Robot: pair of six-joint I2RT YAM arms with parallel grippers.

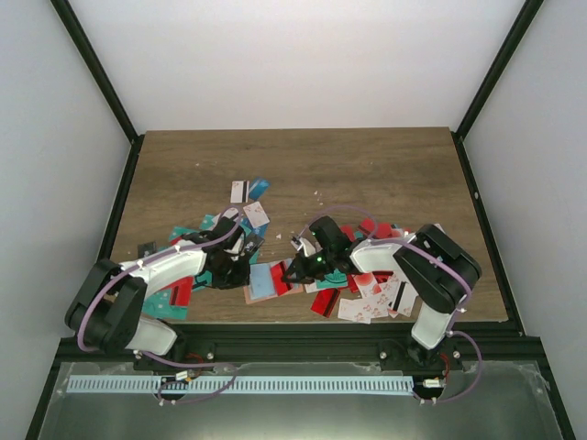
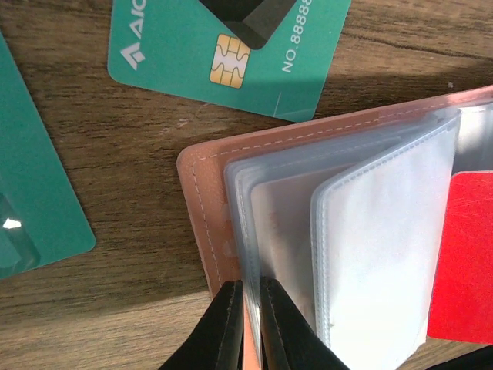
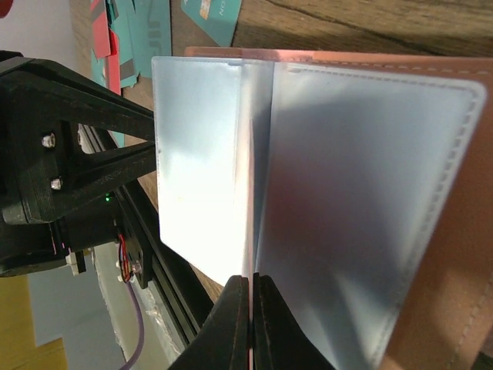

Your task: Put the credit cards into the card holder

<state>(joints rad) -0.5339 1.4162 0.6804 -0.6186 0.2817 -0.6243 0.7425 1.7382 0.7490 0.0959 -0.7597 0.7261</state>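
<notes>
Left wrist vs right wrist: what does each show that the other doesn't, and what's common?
Left wrist only: the face of a red card beside the clear sleeves, and the left pincer shut on the card holder edge. Right wrist only: the right pincer pinching that card edge-on, black arm hardware, and the table's front rail. Both: the salmon holder open, sleeves fanned, teal cards on wood.

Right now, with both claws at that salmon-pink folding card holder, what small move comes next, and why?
Probably the right gripper slides its red card into a clear plastic sleeve: the left gripper pins the salmon-pink card holder, and the right one holds a card.
</notes>
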